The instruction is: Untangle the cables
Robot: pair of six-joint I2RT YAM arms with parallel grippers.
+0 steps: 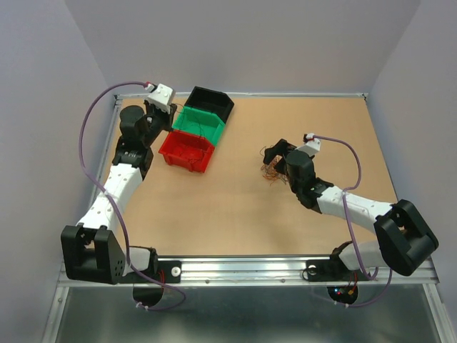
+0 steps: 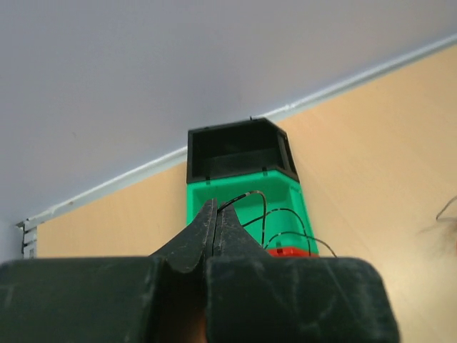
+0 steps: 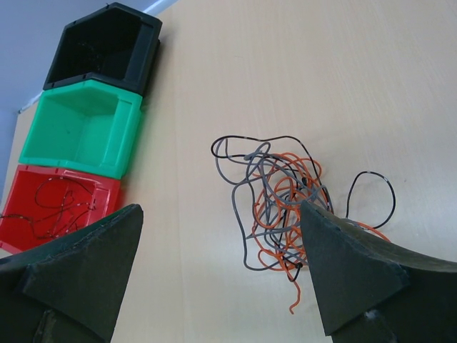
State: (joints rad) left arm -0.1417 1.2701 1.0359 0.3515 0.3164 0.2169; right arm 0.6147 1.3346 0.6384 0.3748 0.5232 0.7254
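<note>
leftward, the left gripper (image 2: 216,211) is being held above the row of bins at the far left of the table (image 1: 235,214). its jaws are being pressed fully together, and a thin dark strand (image 2: 264,214) is being pinched at their tips. the strand is being looped in the air over the green bin (image 2: 282,196). the bins are being shown touching in a line: the red bin (image 1: 187,151) nearest, the green one in the middle and the black bin (image 1: 211,102) farthest. a few thin dark wires (image 3: 57,204) are being held loose inside the red bin.

further right, well apart from the bins, the cables (image 3: 278,200) are being seen as a small tangled clump of orange, grey and black strands lying on the bare table. the right gripper (image 3: 220,207) is being held over them with its jaws spread wide and nothing being grasped. the clump is lying below the fingers, and whether the right-hand finger is touching it cannot be told.
</note>
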